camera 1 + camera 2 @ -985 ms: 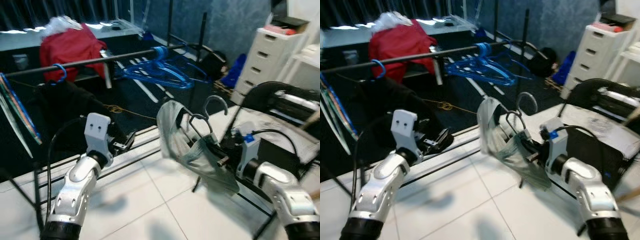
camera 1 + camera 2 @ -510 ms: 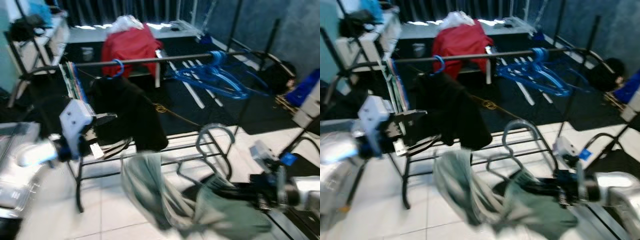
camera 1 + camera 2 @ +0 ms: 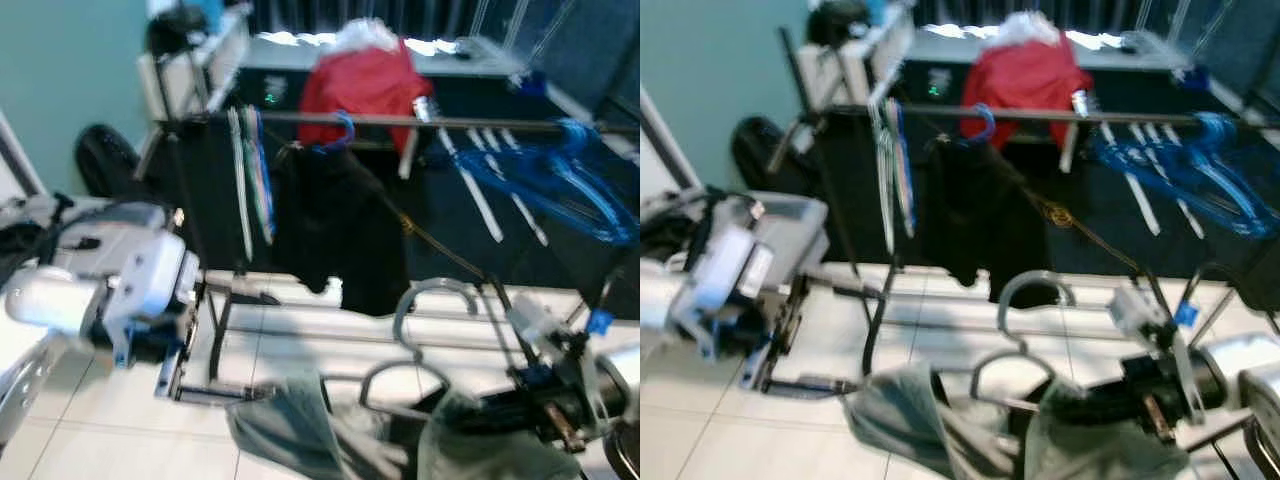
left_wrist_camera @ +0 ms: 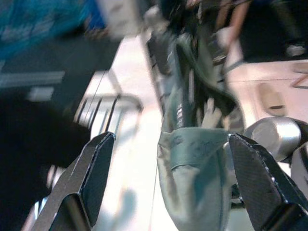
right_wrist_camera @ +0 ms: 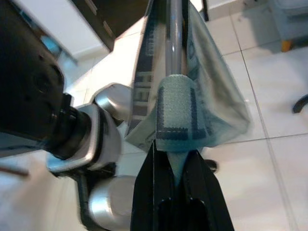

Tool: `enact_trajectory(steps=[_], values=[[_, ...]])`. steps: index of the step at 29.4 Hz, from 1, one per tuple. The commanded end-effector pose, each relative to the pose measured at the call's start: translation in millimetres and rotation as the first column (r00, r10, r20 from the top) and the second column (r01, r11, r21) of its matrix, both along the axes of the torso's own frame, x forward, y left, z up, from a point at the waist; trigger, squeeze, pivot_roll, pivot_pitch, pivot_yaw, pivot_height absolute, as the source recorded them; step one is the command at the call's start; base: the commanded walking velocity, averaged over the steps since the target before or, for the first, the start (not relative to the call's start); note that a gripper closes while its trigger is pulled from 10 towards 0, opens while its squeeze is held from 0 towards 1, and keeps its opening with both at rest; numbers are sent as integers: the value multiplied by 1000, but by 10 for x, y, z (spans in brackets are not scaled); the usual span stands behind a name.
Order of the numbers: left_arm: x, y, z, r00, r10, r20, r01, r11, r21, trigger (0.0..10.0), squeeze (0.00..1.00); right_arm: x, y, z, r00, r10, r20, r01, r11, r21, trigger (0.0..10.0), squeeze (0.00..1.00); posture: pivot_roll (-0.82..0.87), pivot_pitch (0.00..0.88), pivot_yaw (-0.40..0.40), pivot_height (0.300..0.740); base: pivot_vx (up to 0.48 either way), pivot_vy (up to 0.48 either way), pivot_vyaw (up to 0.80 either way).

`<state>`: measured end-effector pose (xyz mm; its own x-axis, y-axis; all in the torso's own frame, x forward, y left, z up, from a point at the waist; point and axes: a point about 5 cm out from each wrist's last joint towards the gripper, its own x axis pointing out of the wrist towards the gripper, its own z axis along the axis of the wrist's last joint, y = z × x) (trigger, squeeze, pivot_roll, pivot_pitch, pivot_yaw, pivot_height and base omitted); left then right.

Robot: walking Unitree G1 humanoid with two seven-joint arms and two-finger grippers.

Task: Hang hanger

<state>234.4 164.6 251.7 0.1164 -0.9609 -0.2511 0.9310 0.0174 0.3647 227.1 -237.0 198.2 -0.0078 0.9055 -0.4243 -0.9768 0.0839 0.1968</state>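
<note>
Gripping hanger (image 5: 174, 57) | right end effector (image 5: 175, 168) | clamped at garment collar

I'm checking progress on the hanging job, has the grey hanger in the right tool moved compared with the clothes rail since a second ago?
Cannot tell. The camera has swung, so the whole scene shifted. The grey hanger, clamped in the right tool, sits below the clothes rail, not yet hooked on.

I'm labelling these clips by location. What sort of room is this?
Probably a laundry or clothes-storage corner of a home: a garment rail carries a black garment and blue hangers, above a white tiled floor. The right claw holds a grey-green garment on a hanger.
</note>
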Motion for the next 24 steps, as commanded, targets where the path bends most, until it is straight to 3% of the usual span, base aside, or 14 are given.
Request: enact_trajectory(steps=[1, 5, 8, 17, 24], values=[[5, 4, -65, 999, 21, -29, -20, 999, 43, 10000, 0, -5, 18, -43, 1000, 7, 6, -6, 1000, -18, 10000, 0, -42, 68, -53, 740, 0, 0, 506], [21, -16, -142, 997, 46, -68, -43, 997, 57, 10000, 0, 51, 24, -59, 999, -21, 46, 23, 999, -38, 10000, 0, -39, 68, -49, 740, 0, 0, 0], [141, -132, -328, 978, 156, -141, -149, 987, 58, 10000, 0, 142, 65, -38, 990, -70, 126, 73, 997, -21, 10000, 0, -37, 67, -37, 740, 0, 0, 0], [271, -266, -457, 953, 254, -164, -244, 967, 78, 10000, 0, 169, 154, 26, 986, -67, 154, 63, 998, 30, 10000, 0, -33, 70, -29, 740, 0, 0, 0], [245, -353, -514, 954, 238, -182, -226, 970, 85, 10000, 0, 191, 172, 23, 983, -70, 169, 65, 997, 33, 10000, 0, -36, 67, -29, 740, 0, 0, 0]])
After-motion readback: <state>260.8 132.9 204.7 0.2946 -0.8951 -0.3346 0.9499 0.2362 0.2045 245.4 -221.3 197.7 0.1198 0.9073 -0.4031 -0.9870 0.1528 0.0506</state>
